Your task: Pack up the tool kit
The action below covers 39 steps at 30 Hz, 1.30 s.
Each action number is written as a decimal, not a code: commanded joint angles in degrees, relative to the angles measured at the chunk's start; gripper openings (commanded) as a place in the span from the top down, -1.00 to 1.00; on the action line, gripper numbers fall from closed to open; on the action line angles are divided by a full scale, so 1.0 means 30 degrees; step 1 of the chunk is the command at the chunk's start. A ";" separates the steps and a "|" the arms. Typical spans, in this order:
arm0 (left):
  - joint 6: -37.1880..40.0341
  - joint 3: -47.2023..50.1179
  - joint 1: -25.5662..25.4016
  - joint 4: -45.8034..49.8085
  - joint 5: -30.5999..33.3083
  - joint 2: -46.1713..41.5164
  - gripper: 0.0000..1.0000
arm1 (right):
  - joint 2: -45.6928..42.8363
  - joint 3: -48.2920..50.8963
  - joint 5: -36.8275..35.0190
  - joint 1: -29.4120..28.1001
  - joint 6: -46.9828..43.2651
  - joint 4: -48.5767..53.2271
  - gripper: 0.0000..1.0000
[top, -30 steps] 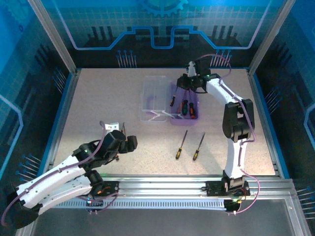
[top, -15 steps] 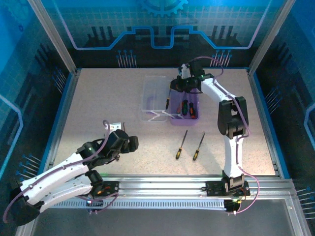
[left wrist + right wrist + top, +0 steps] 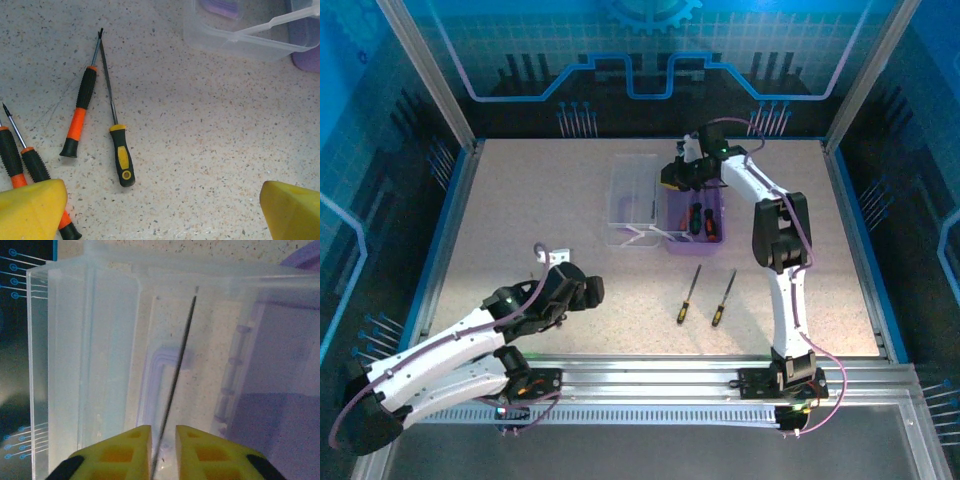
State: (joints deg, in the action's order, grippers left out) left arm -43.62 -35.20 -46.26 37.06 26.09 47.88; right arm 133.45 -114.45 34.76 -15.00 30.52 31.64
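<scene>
**Top view.** The tool kit (image 3: 696,247), a small rectangular translucent purple plastic case, is lying open on the speckled table (image 3: 520,200). Its clear hinged plastic lid (image 3: 625,195) is folded flat to the case's left. Slim dark-handled screwdrivers (image 3: 702,220) are lying inside the case. The right gripper (image 3: 678,180) is hovering over the case's far left corner. Loose slim screwdrivers (image 3: 688,295) are lying on the table near the case, on its near side. The left gripper (image 3: 588,290) is hanging well apart from the case, to its near left.

**Left wrist view.** The yellow fingers (image 3: 30,207) are standing spread wide and are holding nothing. An orange-and-black-handled screwdriver (image 3: 80,112) and a yellow-and-black-handled screwdriver (image 3: 121,159) are lying with their tips meeting.

**Right wrist view.** The yellow fingers (image 3: 200,452) are standing narrowly parted around a thin dark shaft (image 3: 175,370), which is blurred. Whether they are gripping it cannot be told. The shaft is hanging over the lid, just left of the case's purple half.

**Judgement.** One screwdriver is being delivered to the case. The next move appears to call for setting it on the lid rather than in the purple half. After that, the loose ones need collecting.
</scene>
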 commanded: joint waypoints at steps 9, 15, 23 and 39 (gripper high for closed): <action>-0.0297 0.0780 0.0514 -0.1454 -0.0214 0.1007 -0.96 | -0.3865 0.2239 -0.1198 0.0071 -0.0186 0.0275 0.44; -0.0834 0.0349 0.1802 -0.1297 -0.1173 0.2862 -0.80 | -0.8482 0.6207 -0.2687 0.0107 0.0227 -0.1867 0.35; -0.0459 -0.1193 0.2357 -0.0646 -0.1928 0.6375 -0.55 | -1.5024 1.5432 -0.3854 -0.0097 0.3266 -0.7708 0.27; -0.0711 -0.1649 0.3469 -0.1017 -0.2040 0.9630 0.25 | -1.8407 2.0026 -0.3943 -0.0901 0.3369 -0.6987 0.28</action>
State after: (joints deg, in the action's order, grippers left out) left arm -45.15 -40.84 -37.32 34.89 21.15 76.51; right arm 79.83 -53.56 22.74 -16.97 41.80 10.02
